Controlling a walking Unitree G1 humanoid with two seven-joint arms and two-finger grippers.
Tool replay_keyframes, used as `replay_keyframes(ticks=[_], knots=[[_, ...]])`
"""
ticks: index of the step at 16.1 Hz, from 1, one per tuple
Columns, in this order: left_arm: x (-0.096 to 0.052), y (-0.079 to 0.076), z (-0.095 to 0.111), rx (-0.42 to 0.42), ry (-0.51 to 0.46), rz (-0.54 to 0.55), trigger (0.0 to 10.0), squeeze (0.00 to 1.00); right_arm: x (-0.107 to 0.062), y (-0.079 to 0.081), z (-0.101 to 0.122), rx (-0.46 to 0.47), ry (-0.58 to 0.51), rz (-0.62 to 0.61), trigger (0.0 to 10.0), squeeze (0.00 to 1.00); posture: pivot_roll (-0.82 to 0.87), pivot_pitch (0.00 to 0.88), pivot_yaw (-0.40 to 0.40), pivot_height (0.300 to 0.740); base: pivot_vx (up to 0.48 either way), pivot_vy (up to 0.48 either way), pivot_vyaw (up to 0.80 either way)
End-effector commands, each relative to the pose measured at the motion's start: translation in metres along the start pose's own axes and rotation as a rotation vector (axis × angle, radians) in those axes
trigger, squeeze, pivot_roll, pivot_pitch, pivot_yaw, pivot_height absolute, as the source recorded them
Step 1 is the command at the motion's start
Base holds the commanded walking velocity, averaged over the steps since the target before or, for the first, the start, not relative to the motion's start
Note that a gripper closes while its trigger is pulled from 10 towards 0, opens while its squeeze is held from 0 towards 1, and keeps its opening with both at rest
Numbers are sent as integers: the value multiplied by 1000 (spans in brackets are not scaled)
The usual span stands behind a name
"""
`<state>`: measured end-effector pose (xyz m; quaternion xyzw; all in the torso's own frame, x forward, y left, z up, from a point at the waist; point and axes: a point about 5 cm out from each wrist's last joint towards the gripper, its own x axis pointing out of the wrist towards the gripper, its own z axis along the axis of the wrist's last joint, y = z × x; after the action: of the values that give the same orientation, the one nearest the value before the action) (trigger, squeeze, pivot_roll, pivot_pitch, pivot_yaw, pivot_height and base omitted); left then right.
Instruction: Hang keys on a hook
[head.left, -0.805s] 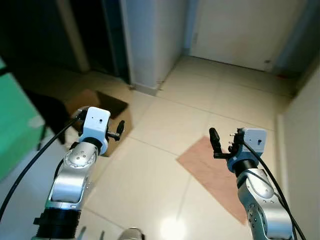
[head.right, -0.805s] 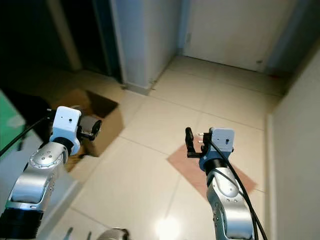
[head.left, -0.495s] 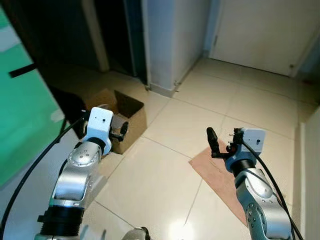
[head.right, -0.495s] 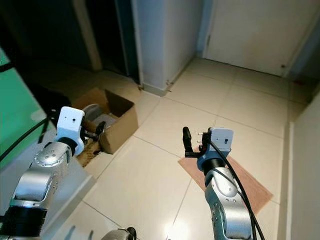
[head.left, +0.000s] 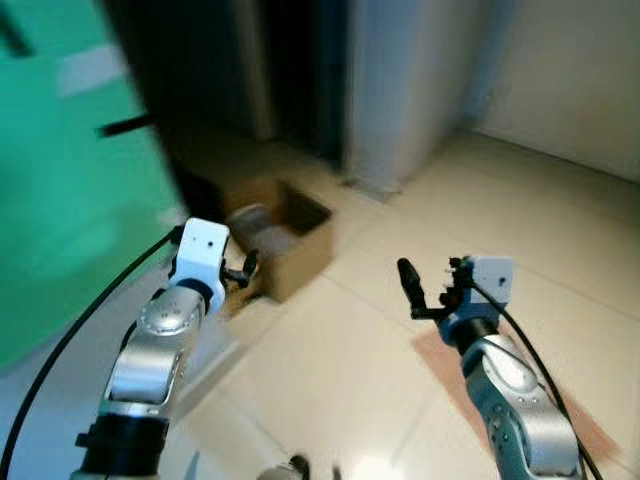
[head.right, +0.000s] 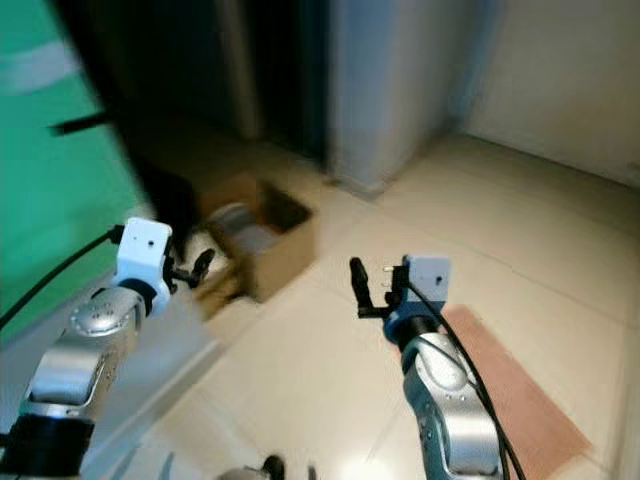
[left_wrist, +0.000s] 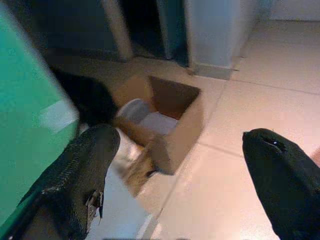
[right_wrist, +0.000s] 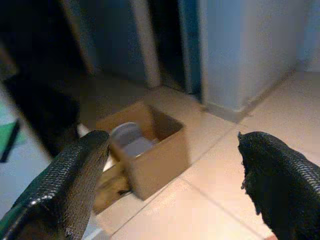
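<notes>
My left gripper (head.left: 243, 272) is held out at chest height with its fingers open and nothing between them; in the left wrist view (left_wrist: 182, 145) the gap looks down on an open cardboard box (left_wrist: 175, 115). My right gripper (head.left: 432, 290) is raised to the right of it, also open and empty, and its wrist view (right_wrist: 175, 145) faces the same box (right_wrist: 150, 155) from further off. The picture is blurred by motion.
The open cardboard box (head.left: 290, 230) stands on the tiled floor by a large green panel (head.left: 70, 180) at the left. Behind it are a dark doorway (head.left: 290, 70) and a white wall corner (head.left: 400, 90). A brown mat (head.right: 520, 400) lies under my right arm.
The whole picture has swung to the left: the green panel and the box have come further into view and the mat has slid right. Both arms hold the same pose, fingers still open.
</notes>
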<state>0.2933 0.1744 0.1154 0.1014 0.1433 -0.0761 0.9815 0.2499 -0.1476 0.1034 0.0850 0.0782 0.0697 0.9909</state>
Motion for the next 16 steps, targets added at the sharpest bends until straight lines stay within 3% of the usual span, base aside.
replay_keyframes(ticks=[1, 13, 16], knots=[[-1, 3, 2, 19, 6, 1, 10000, 0, 1, 0, 2, 26, -3, 1, 10000, 1000, -75, 0, 21, 740, 0, 0, 800], [-2, 5, 1, 12, 35, -1, 10000, 0, 5, -2, 3, 35, 0, -21, 10000, 1000, -60, 0, 4, 740, 0, 0, 800], [-1, 5, 12, 68, -80, 52, 10000, 0, 4, -3, 0, 3, 9, -29, 10000, 1000, -58, 0, 2, 740, 0, 0, 800]])
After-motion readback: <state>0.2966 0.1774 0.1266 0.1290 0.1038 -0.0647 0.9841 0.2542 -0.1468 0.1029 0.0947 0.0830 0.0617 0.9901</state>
